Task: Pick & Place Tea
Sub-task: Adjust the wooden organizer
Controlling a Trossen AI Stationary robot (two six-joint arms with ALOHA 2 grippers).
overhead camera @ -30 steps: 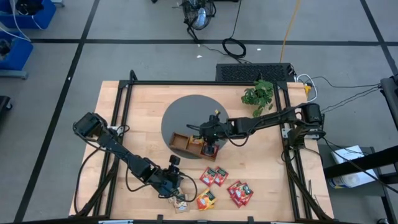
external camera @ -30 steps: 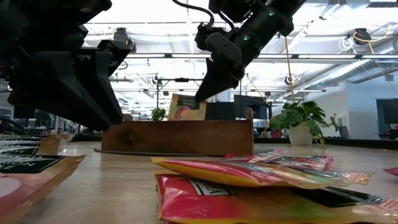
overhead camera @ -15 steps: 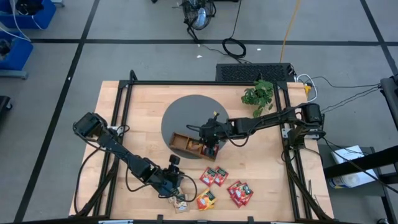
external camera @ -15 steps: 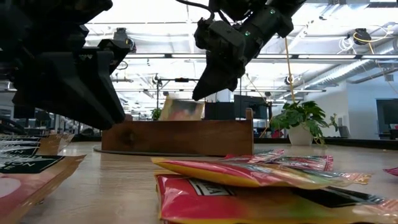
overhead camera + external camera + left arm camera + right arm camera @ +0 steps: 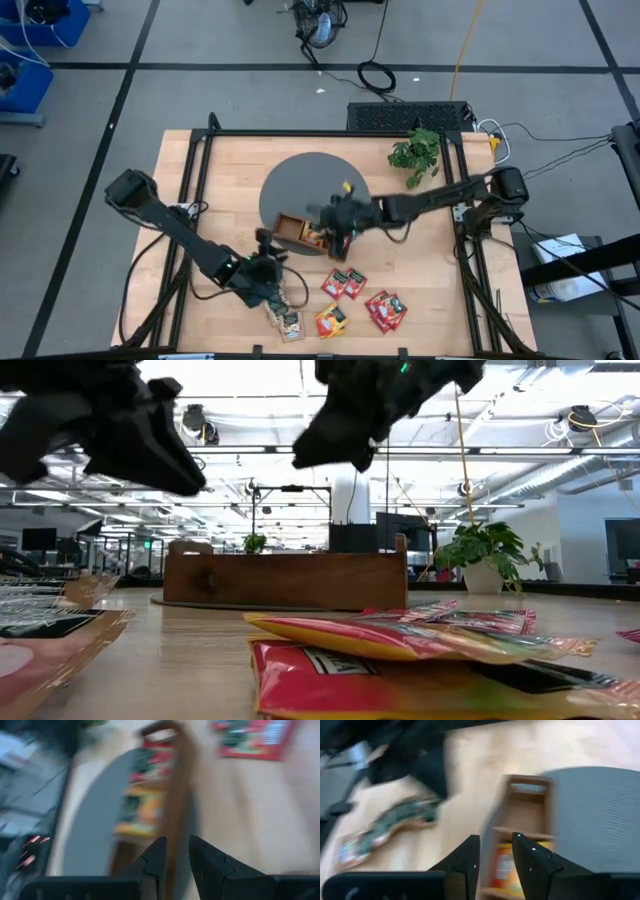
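Observation:
The brown wooden tray stands on a round grey mat. An orange tea sachet lies in its middle compartment, and a red-and-green one lies in the compartment beside it. More tea lies on the table near the front: red sachets, an orange one and green ones. My right gripper hangs above the tray, open, with nothing between its fingers. My left gripper is raised above the table between the tray and the green sachets. It stands slightly open and holds nothing.
A potted plant stands at the far right of the table. A black frame runs around the table top. In the low view, red and orange sachets fill the foreground in front of the tray.
My right gripper has let go of the orange sachet, which has dropped from above the tray's rim into the tray. The gripper has then risen and drawn toward the near edge. My left gripper has lifted off the green sachets, tipped upward and gone toward the tray.

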